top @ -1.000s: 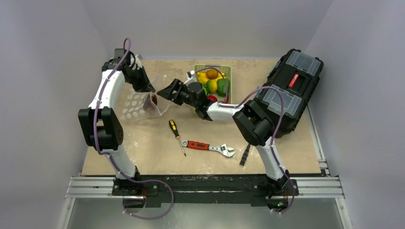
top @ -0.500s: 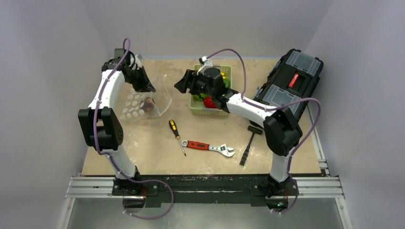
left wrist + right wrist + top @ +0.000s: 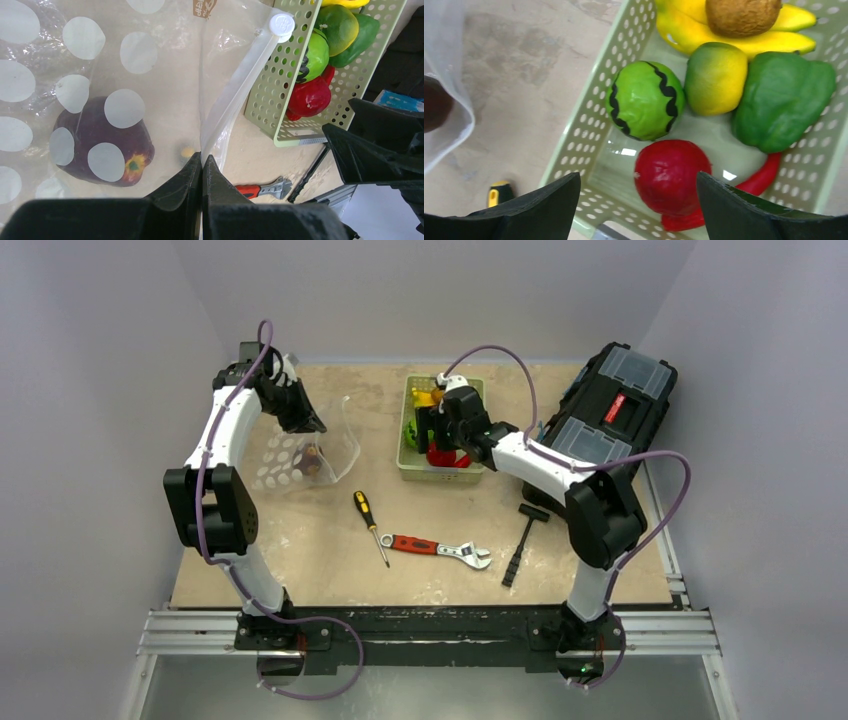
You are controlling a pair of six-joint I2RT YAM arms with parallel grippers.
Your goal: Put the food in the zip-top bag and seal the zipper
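Clear dotted plastic, the zip-top bag lies at 9 o'clock from the green basket, mouth facing 3 o'clock. In the left wrist view its zipper runs from 7 to 1 o'clock. The left gripper pinches that strip. The right gripper hangs spread above red food.

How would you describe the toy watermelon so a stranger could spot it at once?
Look in the pale green slotted basket near the table's far edge. By one long wall sits the watermelon, a bright green ball. It alone has wavy black stripes.
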